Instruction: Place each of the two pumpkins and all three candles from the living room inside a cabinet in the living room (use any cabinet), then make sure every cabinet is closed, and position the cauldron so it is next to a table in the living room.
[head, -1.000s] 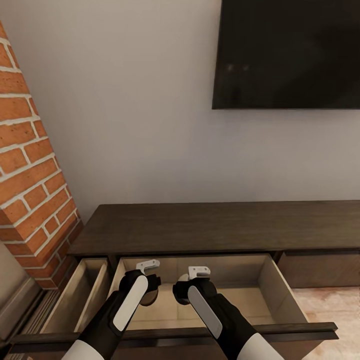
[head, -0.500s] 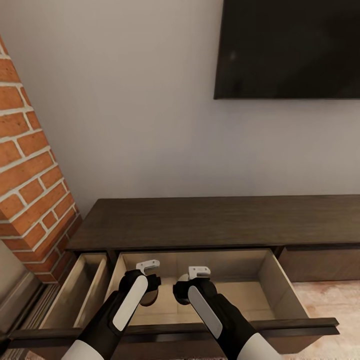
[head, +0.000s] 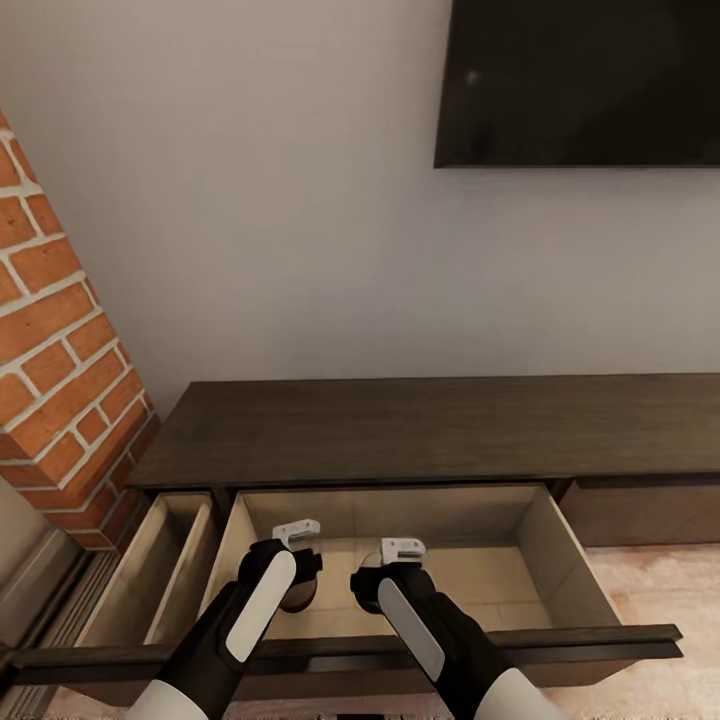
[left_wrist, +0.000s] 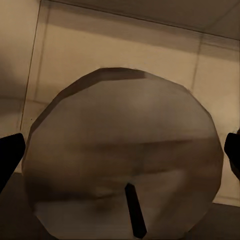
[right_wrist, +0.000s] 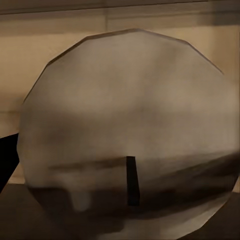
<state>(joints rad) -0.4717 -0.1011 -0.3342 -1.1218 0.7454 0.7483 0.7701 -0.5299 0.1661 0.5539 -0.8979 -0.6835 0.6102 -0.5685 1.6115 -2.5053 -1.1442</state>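
Holding a candle (left_wrist: 122, 160) pinched in my left gripper (head: 293, 578) and another candle (right_wrist: 127, 150) pinched in my right gripper (head: 385, 577), both above the cabinet (head: 420, 430)'s open drawer (head: 575, 565). Each candle's flat round wicked end faces its wrist camera. A TV (head: 580, 80) hangs on the wall above the cabinet; a brick column (head: 60, 380) stands at its left end.

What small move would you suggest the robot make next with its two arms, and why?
Probably lower both arms a little and release. The left end effector holds a candle and the right end effector a second candle, both hanging over the pale floor of the open drawer of the cabinet, so a short descent should set them inside.
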